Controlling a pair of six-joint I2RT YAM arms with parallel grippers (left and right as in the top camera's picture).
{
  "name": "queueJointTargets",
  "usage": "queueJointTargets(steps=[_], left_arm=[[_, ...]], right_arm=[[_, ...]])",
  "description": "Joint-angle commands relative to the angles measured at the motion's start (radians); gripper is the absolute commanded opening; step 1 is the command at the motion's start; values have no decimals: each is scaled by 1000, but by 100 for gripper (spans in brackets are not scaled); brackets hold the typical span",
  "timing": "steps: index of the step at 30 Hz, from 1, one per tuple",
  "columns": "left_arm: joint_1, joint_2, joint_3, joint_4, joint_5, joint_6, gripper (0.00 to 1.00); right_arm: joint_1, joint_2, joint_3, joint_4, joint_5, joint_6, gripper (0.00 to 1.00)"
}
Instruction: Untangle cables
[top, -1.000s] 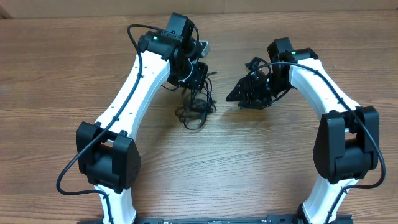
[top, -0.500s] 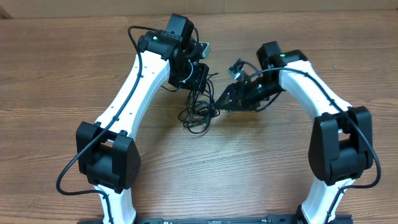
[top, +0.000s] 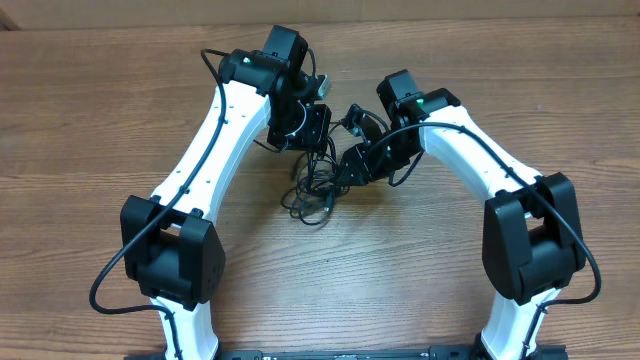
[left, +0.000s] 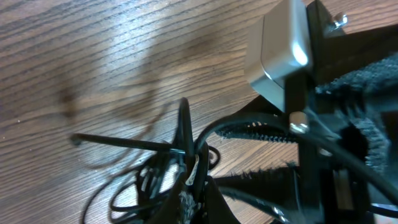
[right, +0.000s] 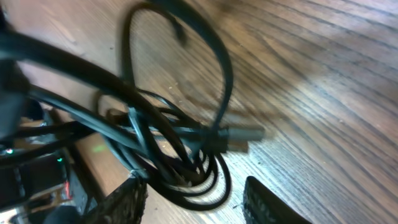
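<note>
one counter, two arms: left arm, right arm. cables: one knotted clump, nothing separated, so the task looks barely begun. strand count: can't tell. clump hangs below the left jaws, clamped on a strand, and just ahead of the right jaws, apart and empty. one plug.

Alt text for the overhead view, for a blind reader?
Two white-and-black robot arms meet over a tangle of thin black cables on a wooden table. The left gripper pinches the tangle's top; the right gripper, jaws apart, sits at its right side.
</note>
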Motion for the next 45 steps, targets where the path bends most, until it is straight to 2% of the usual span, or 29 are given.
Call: queueJointTargets(steps=[1,4,7,8,11,15,18,22,28,35,37,38,42,45], left_arm=[[13,8,8,2,55,-36,4],[26,8,8,7,56,-44,4],[41,8,8,8,57,-55,4],[45,8,8,7,61,-55,4],[51,8,8,4,84,-54,4],[51,8,8,4,90,-55,4],[51,8,8,-1,98,-66,4],[51,8,8,-2,143,-66,4],[51,8,8,-3,169,-69,4],[51,8,8,-3,169,-85,4],[51,8,7,-2,169,-88,5],[51,8,8,-2,168,-88,4],[51,8,8,-2,168,-88,4],[51,8,8,5,148,-88,4]], right_arm=[[27,3,-7,0,70,22,36],[34,3,-7,-5,69,22,24],[34,3,-7,-5,69,22,23],[34,3,-7,-4,69,22,26],[34,3,-7,-1,69,22,47],[34,3,-7,12,69,22,54],[34,3,-7,22,69,22,54],[34,3,-7,41,60,22,45],[34,3,-7,76,-45,22,45],[34,3,-7,63,-56,22,42],[34,3,-7,57,-56,21,21],[34,3,-7,54,-56,21,14],[34,3,-7,45,-56,21,5],[34,3,-7,41,-55,21,4]])
